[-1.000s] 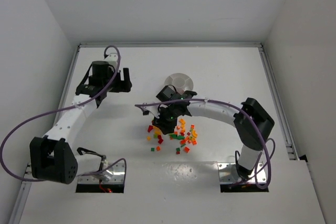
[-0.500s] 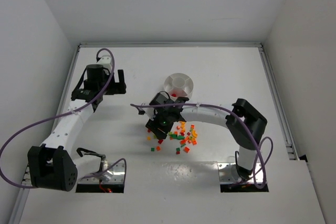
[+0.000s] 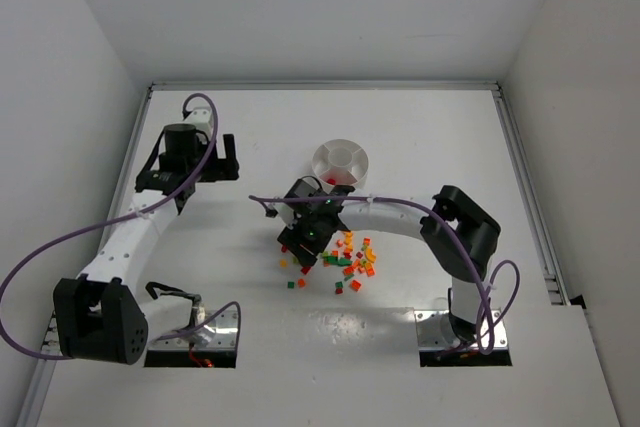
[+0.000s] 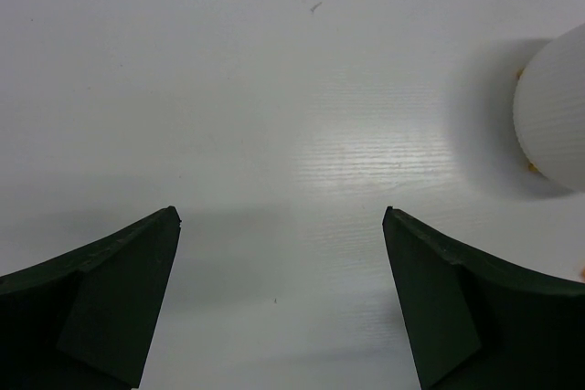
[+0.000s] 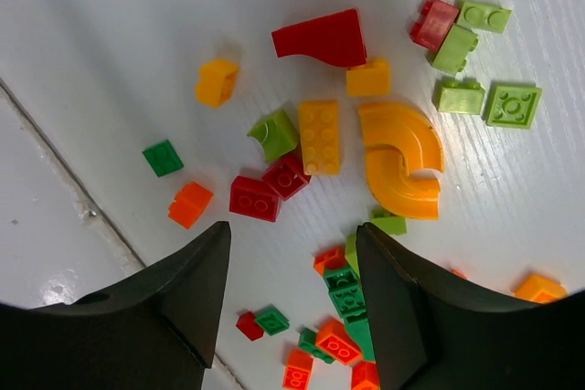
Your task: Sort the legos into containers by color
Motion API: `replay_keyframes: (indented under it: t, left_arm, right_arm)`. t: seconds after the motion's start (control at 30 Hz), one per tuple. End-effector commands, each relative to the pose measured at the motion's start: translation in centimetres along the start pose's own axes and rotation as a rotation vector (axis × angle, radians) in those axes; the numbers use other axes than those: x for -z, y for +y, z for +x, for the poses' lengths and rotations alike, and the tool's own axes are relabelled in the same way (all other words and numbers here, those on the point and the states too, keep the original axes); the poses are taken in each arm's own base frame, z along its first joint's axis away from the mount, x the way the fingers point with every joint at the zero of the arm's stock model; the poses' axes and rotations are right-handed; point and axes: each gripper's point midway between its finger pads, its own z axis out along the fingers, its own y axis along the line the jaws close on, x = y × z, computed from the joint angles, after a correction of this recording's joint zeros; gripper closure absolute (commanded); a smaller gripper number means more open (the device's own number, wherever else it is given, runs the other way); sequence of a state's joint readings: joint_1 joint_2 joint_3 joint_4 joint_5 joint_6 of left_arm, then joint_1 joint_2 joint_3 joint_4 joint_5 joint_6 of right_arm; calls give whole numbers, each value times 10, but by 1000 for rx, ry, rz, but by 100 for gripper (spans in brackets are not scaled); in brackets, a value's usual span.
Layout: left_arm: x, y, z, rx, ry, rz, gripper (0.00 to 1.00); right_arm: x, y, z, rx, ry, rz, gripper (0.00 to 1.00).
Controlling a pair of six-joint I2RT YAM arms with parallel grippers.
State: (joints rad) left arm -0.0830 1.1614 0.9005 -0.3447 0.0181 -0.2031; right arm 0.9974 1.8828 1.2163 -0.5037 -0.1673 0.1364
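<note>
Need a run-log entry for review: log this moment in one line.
left pincer: open, over table | right pincer: open, above legos | dish: beyond legos

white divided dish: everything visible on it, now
The white dish is low and round, split into wedge compartments around a small central hub, and looks like plastic; the left wrist view shows a finely ribbed outer wall. It sits flat on the table, beyond the lego pile. One small red piece appears to lie in its near compartment; the others are too small to read. The right arm overlaps its near edge in the top view; contact cannot be told.
</note>
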Motion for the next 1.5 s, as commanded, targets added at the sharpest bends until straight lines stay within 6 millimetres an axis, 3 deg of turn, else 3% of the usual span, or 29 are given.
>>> replay_keyframes:
  t: [0.0,0.23,0.63,0.9,1.13,1.23,1.47]
  left_arm:
    - [-2,5,-2,6,-21,-10,0]
    - [-5,5,-2,6,-21,-10,0]
    - [-7,7,3,-12,-13,-11,0]
    - [-8,8,8,-21,-3,-12,0]
    - [-8,9,6,-21,-13,-20,0]
    - [-12,10,10,-30,-3,-21,0]
    - [-12,8,8,-40,-13,-10,0]
  right_arm:
    - [0,13,-17,-8,-39,-39,42]
    - [-4,23,-16,17,-33,-50,43]
    - [-23,11,-6,6,19,19,43]
    - [-33,7,-1,11,42,49,51]
    - [-35,7,9,8,65,65,69]
    - [-33,8,17,27,67,72,71]
    - [-25,-4,17,78,51,135,100]
